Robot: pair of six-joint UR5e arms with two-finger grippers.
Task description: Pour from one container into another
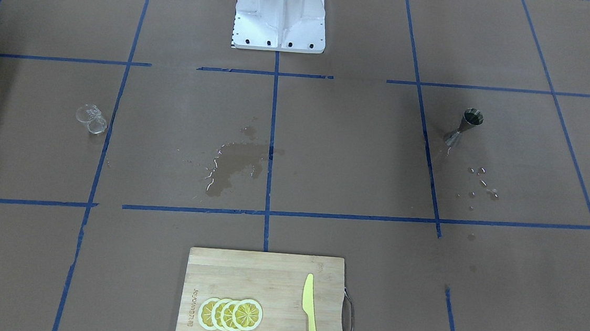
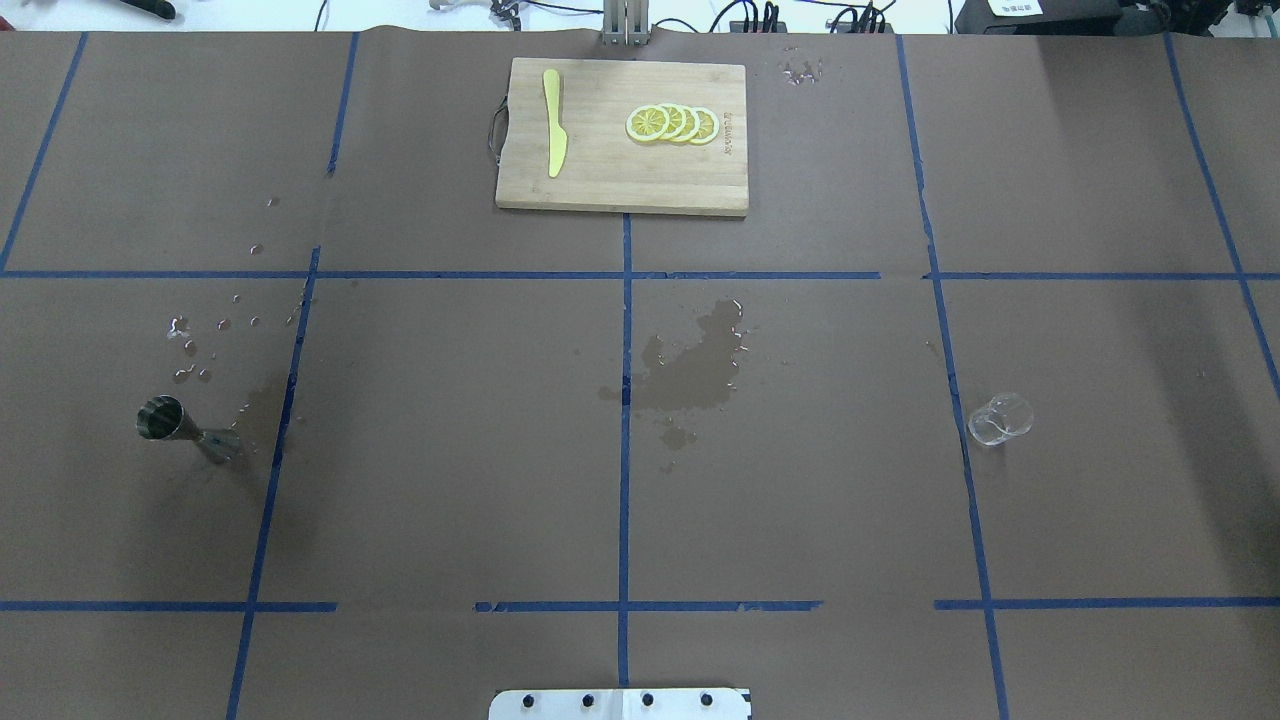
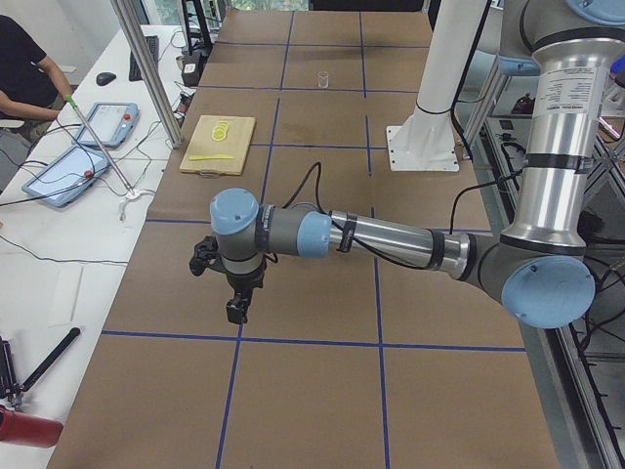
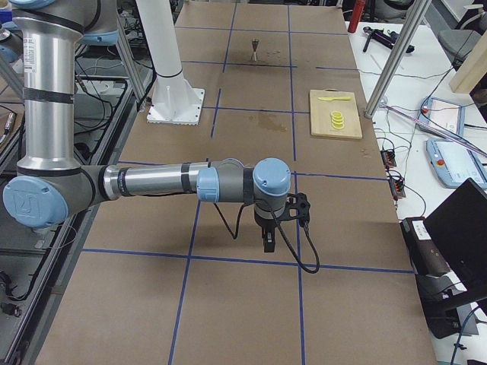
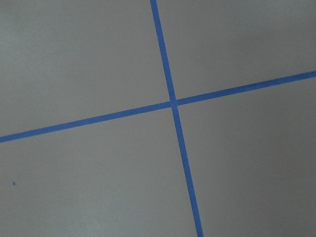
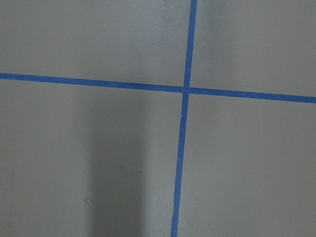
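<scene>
Zero pouring in progress as far as I can tell, this looks like the very start. The table [image 2: 450, 480] is covered in brown paper with a blue tape grid. Both arms hang over their own ends of it, outside the two middle cameras. The left arm [image 3: 391, 239] and right arm [image 4: 152, 182] only show in the side views, each with its gripper pointing down at bare paper, well apart from anything. From there I can't tell whether the left gripper [image 3: 237, 308] or right gripper [image 4: 268, 243] is open or closed. Neither seems to carry anything.

Next down in size is the board [image 2: 600, 175] on the far side, then a wet patch [image 2: 700, 370] mid-table. The jigger [image 2: 180, 425] stands upright on the robot's left with droplets [image 2: 200, 350] beside it. The cup [image 2: 1000, 420] sits well apart from it on the robot's right.

My guess for the next move: the left arm goes over and grabs the jigger at its waist, since that's the nearer one. It then has to cross most of the table to the cup, or the right arm brings the cup closer.

Hard to see: whether the jigger has liquid in it. The cup is clear and barely reads against the paper. Both wrist cams show only paper and tape, no fingers.
</scene>
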